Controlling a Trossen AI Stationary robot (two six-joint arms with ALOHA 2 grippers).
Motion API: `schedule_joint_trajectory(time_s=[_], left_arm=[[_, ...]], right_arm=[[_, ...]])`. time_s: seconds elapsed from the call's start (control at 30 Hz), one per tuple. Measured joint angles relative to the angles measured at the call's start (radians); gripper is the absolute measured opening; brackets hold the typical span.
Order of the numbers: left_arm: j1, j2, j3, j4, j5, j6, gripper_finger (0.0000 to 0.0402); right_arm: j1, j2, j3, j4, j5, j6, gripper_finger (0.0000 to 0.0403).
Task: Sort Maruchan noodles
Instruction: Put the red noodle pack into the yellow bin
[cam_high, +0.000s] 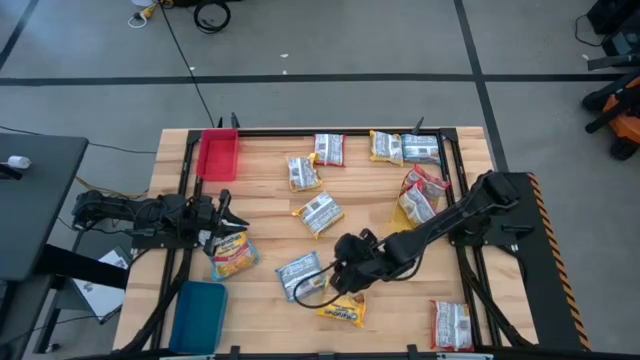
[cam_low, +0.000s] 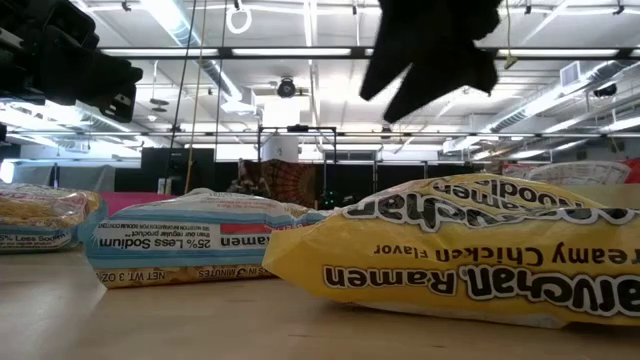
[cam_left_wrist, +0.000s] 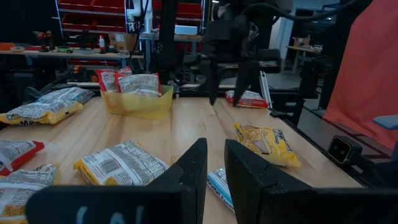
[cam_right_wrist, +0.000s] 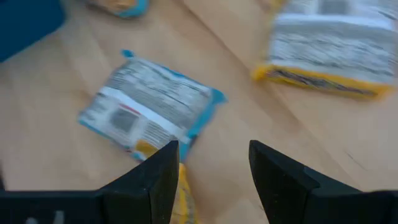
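1. A light wooden table (cam_high: 270, 215) framed by dark rails carries the whole scene, with ramen packets scattered across its top.
2. The right arm, dark and jointed, reaches from the table's right edge toward the near middle; its right gripper (cam_high: 335, 275) hangs with fingers spread apart and nothing between them, over the spot where a blue-edged packet and a yellow packet lie side by side.
3. The left arm lies along the table's left edge; its left gripper (cam_high: 228, 212) has fingers drawn close with only a narrow gap and nothing between them, just above a yellow-orange packet with a blue trim (cam_high: 231, 253).
4. A flat blue plastic tray (cam_high: 199, 315) sits at the near left corner, and a red plastic tray (cam_high: 218, 155) at the far left corner.
5. A yellow plastic tray (cam_left_wrist: 137, 102) near the right edge holds two red-edged packets standing in it.
6. The Maruchan noodles lie loose: the blue-edged packet with a grey-white centre (cam_right_wrist: 152, 106) near the middle front, the yellow creamy chicken packet (cam_low: 480, 250) touching it, a yellow-edged packet (cam_high: 319, 212) at centre, several more along the far edge, and a red-edged packet (cam_high: 452, 324) at the near right corner.
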Motion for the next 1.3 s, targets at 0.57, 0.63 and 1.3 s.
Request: schedule_joint_trajectory(time_s=[0.57, 0.63, 1.3], left_arm=[[0.000, 0.000, 0.000, 0.000, 0.000, 0.000, 0.0062], [0.000, 0.000, 0.000, 0.000, 0.000, 0.000, 0.0062], [0.000, 0.000, 0.000, 0.000, 0.000, 0.000, 0.0062]], right_arm=[[0.132, -0.002, 0.128, -0.293, -0.408, -0.164, 0.0199], [0.175, -0.002, 0.128, -0.373, -0.429, -0.150, 0.0199], [0.607, -0.002, 0.048, -0.451, -0.534, -0.078, 0.0201]])
